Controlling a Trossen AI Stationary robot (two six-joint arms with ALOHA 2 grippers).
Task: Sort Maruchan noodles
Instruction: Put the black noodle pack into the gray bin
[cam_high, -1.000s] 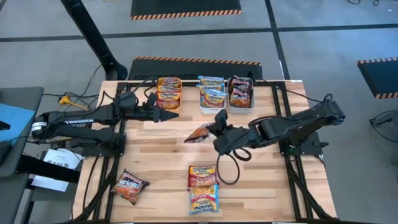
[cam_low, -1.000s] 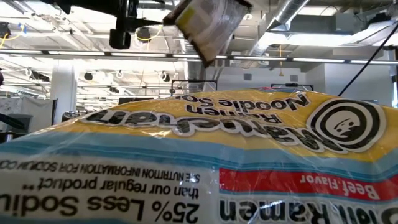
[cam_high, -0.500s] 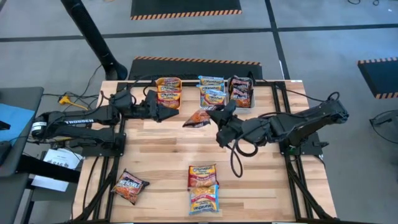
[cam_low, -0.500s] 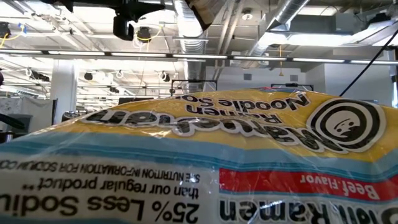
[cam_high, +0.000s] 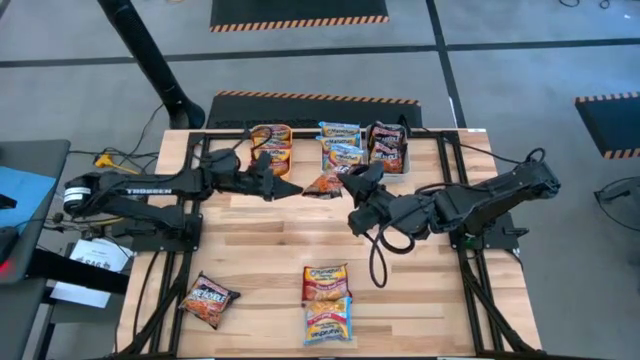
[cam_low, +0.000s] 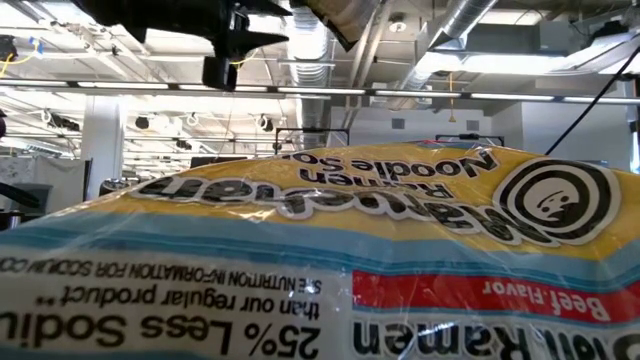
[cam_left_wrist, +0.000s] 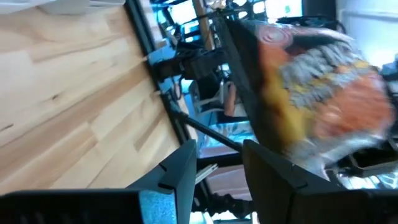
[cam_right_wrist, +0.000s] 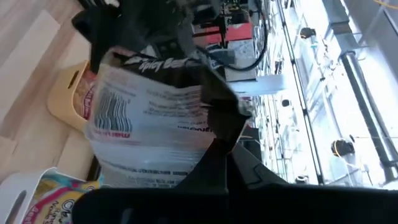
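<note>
Held packet (cam_high: 323, 184): a dark red one, lifted above the table (cam_high: 250, 250), just in front of the white bin (cam_high: 341, 150).
Right gripper (cam_high: 352, 180): fingers clamped on that packet's edge.
Left gripper (cam_high: 292, 188): just left of the packet, tip almost touching it; fingers parted.
Other packets: two (cam_high: 327, 303) near the table's front edge, one (cam_high: 208, 299) front left.

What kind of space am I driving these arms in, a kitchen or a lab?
Likely a lab or industrial workshop: exposed ceiling ducts, hazard-striped floor mats, and a wooden table on a black frame, with no kitchen fittings in view.
</note>
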